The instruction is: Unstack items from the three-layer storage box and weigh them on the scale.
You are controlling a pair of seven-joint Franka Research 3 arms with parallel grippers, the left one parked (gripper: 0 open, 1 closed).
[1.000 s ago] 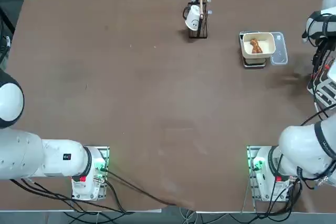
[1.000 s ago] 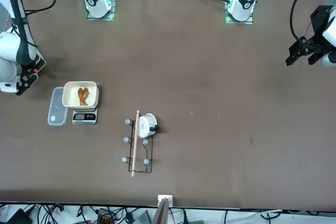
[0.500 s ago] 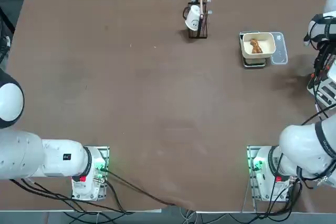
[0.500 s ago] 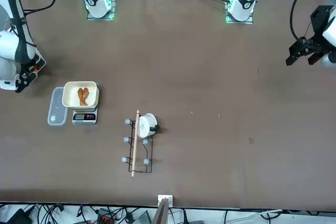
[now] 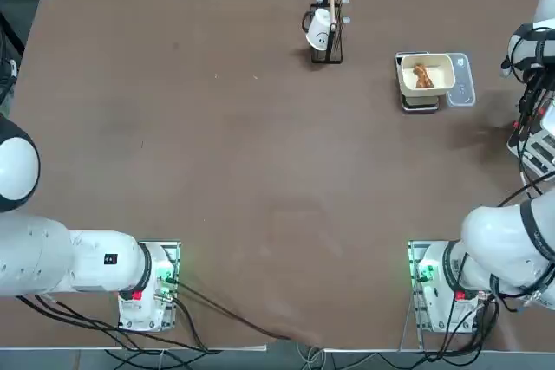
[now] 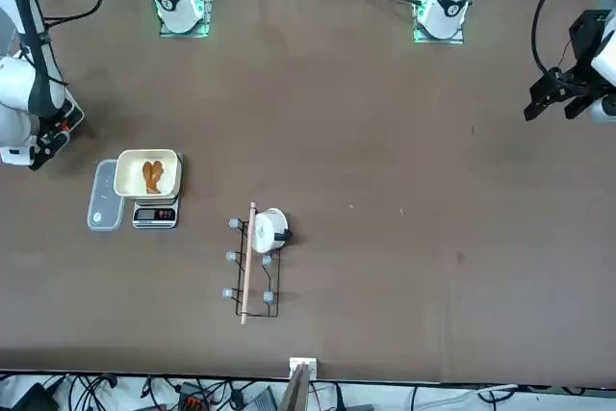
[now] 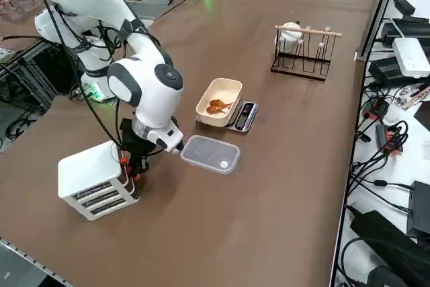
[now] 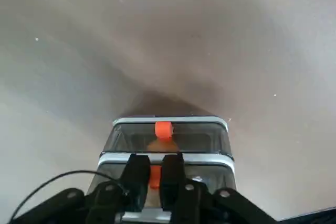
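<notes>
The pale storage box [image 7: 94, 179] stands at the table's right edge, also in the top view [image 5: 539, 152], with stacked drawers that have orange-red knobs. My right gripper [image 8: 154, 176] is low against its front, shut on the middle drawer's knob [image 8: 154, 178]; the top drawer's knob [image 8: 164, 129] is free. In the side view the right gripper [image 7: 132, 166] is tucked against the box. A brown lumpy item [image 5: 422, 76] lies in the cream tray [image 5: 438, 64] on the scale [image 7: 243, 116]. The bluish lid [image 7: 209, 154] beside it is empty.
A thin dark cup stand [image 5: 329, 41] with a wooden bar holds a white cup [image 5: 319, 30] at the far middle of the table. Cables and devices crowd the floor beyond the table's far edge [image 7: 396, 52].
The right wrist has shifted slightly toward the storage box at the table's right edge. Scale, tray and cup stand are where they were.
</notes>
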